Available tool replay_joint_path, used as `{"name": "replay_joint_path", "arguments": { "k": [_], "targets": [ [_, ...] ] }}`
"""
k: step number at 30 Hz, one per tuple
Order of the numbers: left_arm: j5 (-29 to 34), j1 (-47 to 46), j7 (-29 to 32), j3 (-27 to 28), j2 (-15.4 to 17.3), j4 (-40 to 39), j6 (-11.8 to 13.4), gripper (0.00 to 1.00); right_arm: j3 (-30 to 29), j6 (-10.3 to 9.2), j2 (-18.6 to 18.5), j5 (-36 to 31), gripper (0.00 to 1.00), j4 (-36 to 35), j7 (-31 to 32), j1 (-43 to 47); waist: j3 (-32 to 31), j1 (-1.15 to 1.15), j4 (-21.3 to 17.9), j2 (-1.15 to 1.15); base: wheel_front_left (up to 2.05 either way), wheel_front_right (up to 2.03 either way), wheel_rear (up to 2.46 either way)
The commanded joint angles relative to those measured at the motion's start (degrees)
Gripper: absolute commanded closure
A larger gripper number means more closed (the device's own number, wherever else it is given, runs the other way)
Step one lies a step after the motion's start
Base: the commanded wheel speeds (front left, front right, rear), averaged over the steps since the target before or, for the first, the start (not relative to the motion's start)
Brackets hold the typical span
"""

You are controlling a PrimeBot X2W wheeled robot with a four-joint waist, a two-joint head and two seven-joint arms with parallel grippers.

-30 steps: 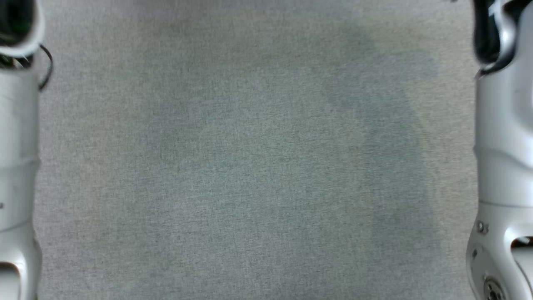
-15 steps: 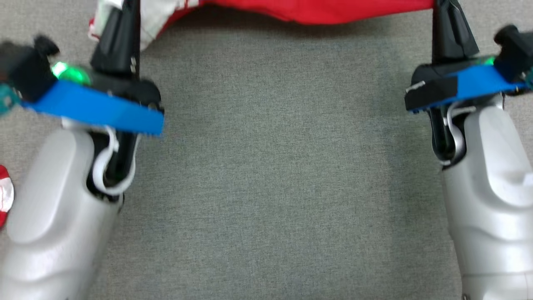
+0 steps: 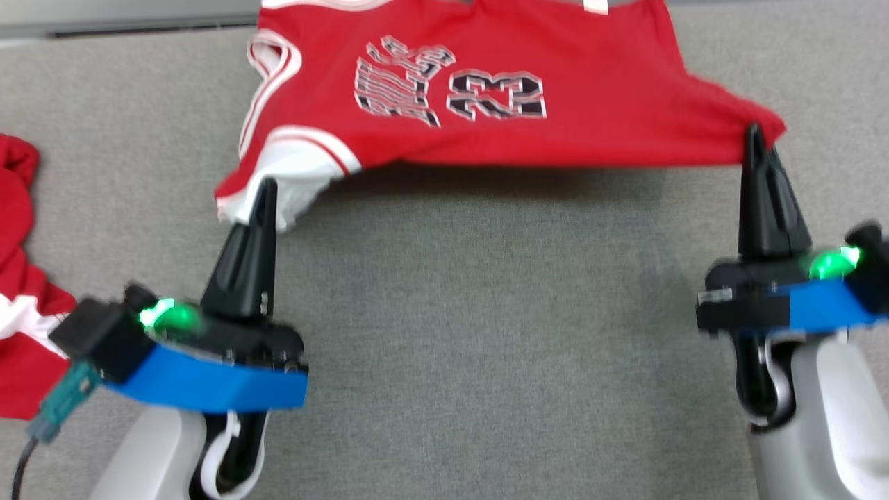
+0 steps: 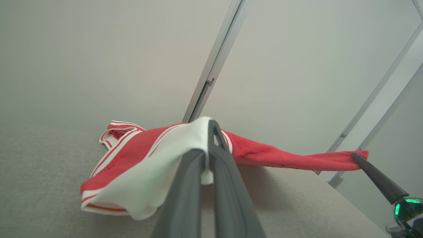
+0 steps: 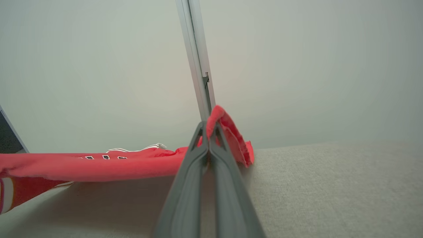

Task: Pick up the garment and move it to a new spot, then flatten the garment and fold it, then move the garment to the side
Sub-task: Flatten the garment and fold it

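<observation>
The left fingers and right fingers each pinch a garment corner. Keep the hem between them taut while lowering it.

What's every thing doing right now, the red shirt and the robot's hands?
red shirt: stretched out, held at two corners, near edge off the table.
left gripper: shut on the shirt's white-trimmed corner.
right gripper: shut on the shirt's red corner.
second red garment: crumpled, untouched.
</observation>
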Motion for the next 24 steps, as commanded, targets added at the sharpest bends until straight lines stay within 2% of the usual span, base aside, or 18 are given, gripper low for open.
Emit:
{"name": "replay_joint_path", "arguments": {
  "k": [1,8,15,18,24],
  "targets": [
    [0.7,3.2,-0.3,0.3,0.1,-2.2,0.8,1.00,-0.5,0.01,-0.1,0.8,1.00,-1.7,-0.2,4.1,-2.6,0.01,-0.8,0.00,0.00,0.00,0.00],
    [2.8,15.6,0.2,0.5,1.9,-13.1,4.7,1.00,-0.7,0.01,-0.1,2.5,1.00,-9.2,0.4,16.9,-8.9,0.01,-1.7,0.00,0.00,0.00,0.00],
    [4.0,25.5,5.0,-1.0,5.7,-23.9,8.9,1.00,-1.9,0.01,0.0,2.4,1.00,-19.2,6.0,28.6,-11.3,0.01,-2.0,0.00,0.00,0.00,0.00],
    [3.2,27.2,6.4,-1.8,6.1,-24.1,9.3,1.00,-2.1,0.01,0.0,1.7,1.00,-20.0,8.3,31.0,-11.3,0.01,-2.0,0.00,0.00,0.00,0.00],
    [2.6,24.7,7.5,-4.2,5.3,-16.0,7.0,1.00,-1.1,0.01,-0.1,2.1,1.00,-13.6,9.9,28.6,-9.8,0.01,-1.3,0.00,0.00,0.00,0.00]
  ]
}}
